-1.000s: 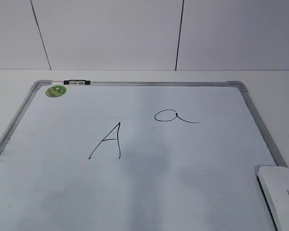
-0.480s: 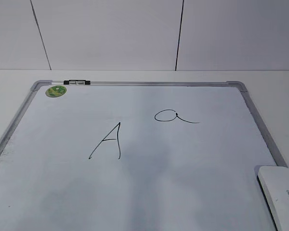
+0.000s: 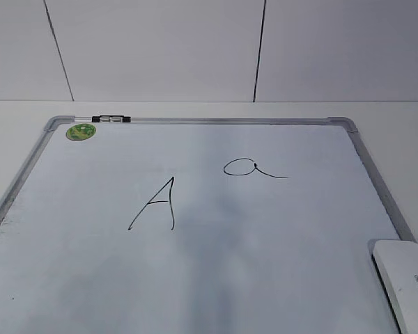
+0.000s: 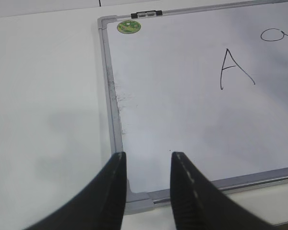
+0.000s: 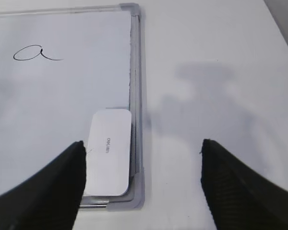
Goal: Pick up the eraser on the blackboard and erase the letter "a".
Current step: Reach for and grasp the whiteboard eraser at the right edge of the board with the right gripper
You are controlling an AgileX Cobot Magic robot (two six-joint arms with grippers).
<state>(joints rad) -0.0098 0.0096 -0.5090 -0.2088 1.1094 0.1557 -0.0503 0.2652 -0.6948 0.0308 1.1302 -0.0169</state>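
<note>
The eraser (image 3: pixel 406 278) lies flat in the near right corner of the blackboard (image 3: pixel 366 163), w/ its long side along the right frame, nothing touching it. The letter "a" (image 3: pixel 252 168) sits farther back, right of centre, beside a capital A (image 3: pixel 157 204). Right gripper (image 5: pixel 143 146) hangs above the eraser corner, jaws spread wide, empty. Left gripper (image 4: pixel 148 160) is over the near left corner, jaws slightly apart, empty. A green magnet (image 3: pixel 81 131) and a clip (image 3: pixel 111 120) are at the far left.

The eraser (image 3: pixel 407 282) is cut off by the exterior view's lower right corner; its grey lettering (image 5: pixel 108 145) is too small to read; the blackboard (image 3: pixel 368 170) runs past the bottom edge.
</note>
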